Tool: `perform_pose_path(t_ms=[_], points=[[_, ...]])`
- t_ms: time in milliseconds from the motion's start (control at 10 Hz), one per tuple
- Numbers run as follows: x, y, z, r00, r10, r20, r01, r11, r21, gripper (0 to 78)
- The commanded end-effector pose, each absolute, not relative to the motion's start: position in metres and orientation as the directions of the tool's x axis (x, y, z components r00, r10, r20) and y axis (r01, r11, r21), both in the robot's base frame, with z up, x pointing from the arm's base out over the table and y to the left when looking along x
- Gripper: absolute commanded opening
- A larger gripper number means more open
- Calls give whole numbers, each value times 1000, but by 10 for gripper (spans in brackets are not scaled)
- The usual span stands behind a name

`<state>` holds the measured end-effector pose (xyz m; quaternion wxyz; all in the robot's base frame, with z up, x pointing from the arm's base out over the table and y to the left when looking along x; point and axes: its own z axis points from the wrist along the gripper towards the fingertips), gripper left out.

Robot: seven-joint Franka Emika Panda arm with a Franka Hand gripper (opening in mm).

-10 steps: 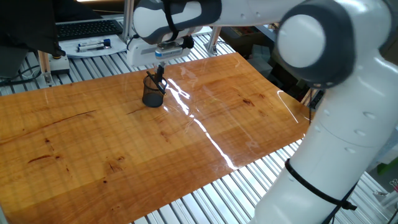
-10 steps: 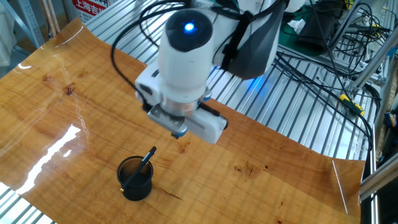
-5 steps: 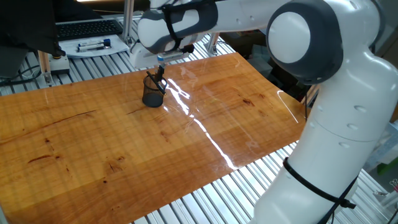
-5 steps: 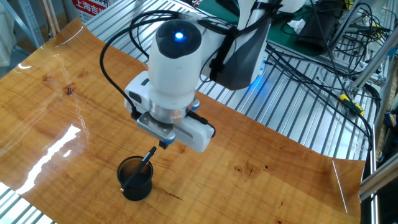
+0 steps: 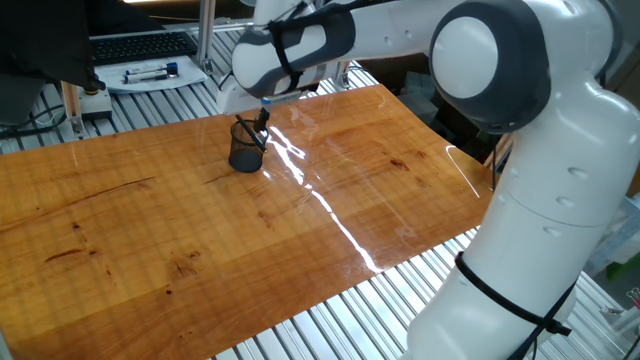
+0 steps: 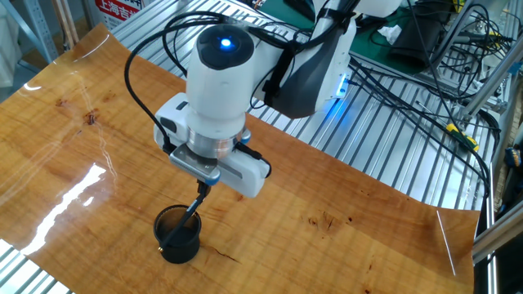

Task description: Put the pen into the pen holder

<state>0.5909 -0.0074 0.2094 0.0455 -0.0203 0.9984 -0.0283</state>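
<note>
The pen holder (image 5: 244,156), a small black mesh cup, stands upright on the wooden board near its far edge; it also shows in the other fixed view (image 6: 177,238). The slim black pen (image 5: 259,134) (image 6: 190,214) lies across its rim, its top sticking out over the rim toward the arm. My gripper (image 5: 266,101) (image 6: 207,176) hangs just above the pen's top end. Its black fingers look close together with nothing between them. The hand hides most of the fingers. I cannot tell whether the tips touch the pen.
Pale markers with blue caps (image 5: 150,72) and a keyboard (image 5: 140,45) lie on the slatted bench behind the board. Cables (image 6: 425,90) run over the bench beside the arm's base. The board's edge (image 5: 440,250) drops to metal slats.
My gripper has moved down and across to a spot right over the pen's top. The pen and the cup have not moved.
</note>
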Motion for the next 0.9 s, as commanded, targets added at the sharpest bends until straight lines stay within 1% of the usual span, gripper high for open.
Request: perform_pose_path(t_ms=[100,400,900], points=[[592,-15,203,-994,-50,-100,-44,997,-58,0],[591,-20,196,-994,-50,-98,-44,997,-58,0],[585,-15,189,-993,-32,-111,-26,998,-57,0]])
